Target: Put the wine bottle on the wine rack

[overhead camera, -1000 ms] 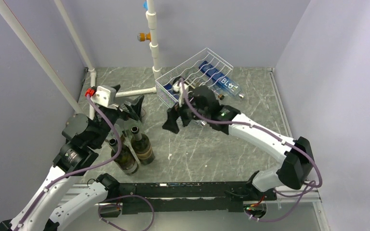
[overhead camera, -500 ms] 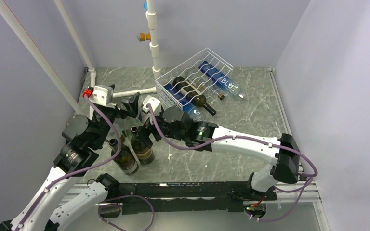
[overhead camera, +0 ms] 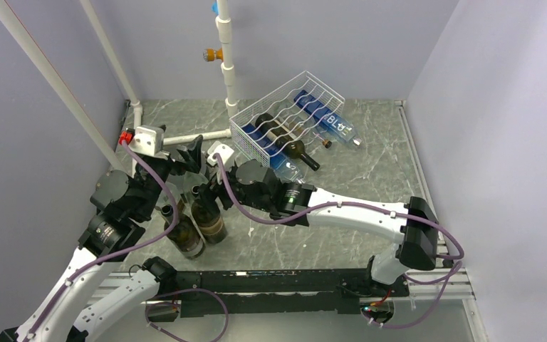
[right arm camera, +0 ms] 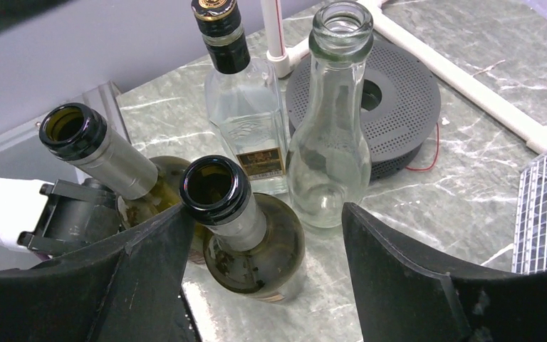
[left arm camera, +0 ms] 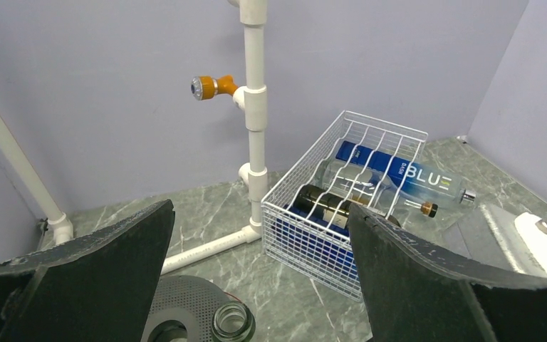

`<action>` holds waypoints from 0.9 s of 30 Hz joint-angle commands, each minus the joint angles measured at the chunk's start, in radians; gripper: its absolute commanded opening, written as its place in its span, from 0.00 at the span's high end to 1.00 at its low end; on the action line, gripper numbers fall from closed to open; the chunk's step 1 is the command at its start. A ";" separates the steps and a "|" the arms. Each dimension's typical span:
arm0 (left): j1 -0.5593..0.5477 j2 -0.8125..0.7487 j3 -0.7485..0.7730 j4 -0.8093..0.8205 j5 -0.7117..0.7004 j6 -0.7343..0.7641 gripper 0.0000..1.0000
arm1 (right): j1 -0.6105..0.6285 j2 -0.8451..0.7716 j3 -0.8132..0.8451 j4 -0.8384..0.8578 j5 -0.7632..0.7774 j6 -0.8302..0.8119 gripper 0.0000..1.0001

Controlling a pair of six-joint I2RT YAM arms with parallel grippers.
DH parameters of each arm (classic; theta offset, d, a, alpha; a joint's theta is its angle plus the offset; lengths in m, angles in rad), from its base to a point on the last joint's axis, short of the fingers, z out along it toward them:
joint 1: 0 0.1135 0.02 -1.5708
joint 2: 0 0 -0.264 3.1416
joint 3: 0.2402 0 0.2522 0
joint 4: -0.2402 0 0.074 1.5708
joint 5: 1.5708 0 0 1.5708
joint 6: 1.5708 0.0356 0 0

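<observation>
The white wire wine rack (overhead camera: pixel 285 121) stands tilted at the back, with a dark bottle (overhead camera: pixel 288 142) and a blue bottle (overhead camera: pixel 331 122) lying in it. It also shows in the left wrist view (left arm camera: pixel 349 206). Several bottles stand upright at the left. My right gripper (overhead camera: pixel 217 187) is open, with its jaws on either side of a dark green wine bottle (right arm camera: pixel 246 231), around its neck and shoulder without touching it (right arm camera: pixel 267 210). My left gripper (overhead camera: pixel 191 153) is open and empty above the bottle group (left arm camera: pixel 260 208).
A second dark bottle (right arm camera: pixel 100 160), a clear empty bottle (right arm camera: pixel 327 142) and a black-capped clear bottle (right arm camera: pixel 246 114) crowd around the wine bottle. A black round spool (right arm camera: pixel 399 100) lies behind them. A white PVC pipe frame (left arm camera: pixel 255 107) stands left of the rack.
My right arm swung from the rack leftward to the standing bottles and now straddles the dark green bottle. The left gripper shifted slightly left.
</observation>
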 commanded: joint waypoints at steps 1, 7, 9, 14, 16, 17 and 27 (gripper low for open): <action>0.003 0.006 -0.011 0.046 -0.023 -0.003 0.02 | 0.003 0.027 0.057 0.055 0.012 0.029 0.24; 0.004 0.017 -0.008 0.044 -0.021 -0.003 0.03 | 0.003 0.056 0.067 0.067 0.005 0.048 0.28; 0.004 0.021 -0.004 0.039 -0.008 -0.008 0.03 | 0.003 0.060 0.067 0.069 0.005 0.054 0.30; 0.005 0.020 0.001 0.036 0.014 -0.018 0.03 | 0.003 0.058 0.048 0.091 0.001 0.079 0.35; 0.006 0.019 0.001 0.036 0.015 -0.019 0.03 | 0.003 0.056 0.038 0.105 0.001 0.087 0.34; 0.006 0.017 0.001 0.036 0.014 -0.018 0.03 | 0.003 0.057 0.036 0.107 0.000 0.090 0.33; 0.006 0.022 -0.002 0.036 0.004 -0.015 0.03 | 0.003 0.066 0.029 0.121 -0.039 0.092 0.31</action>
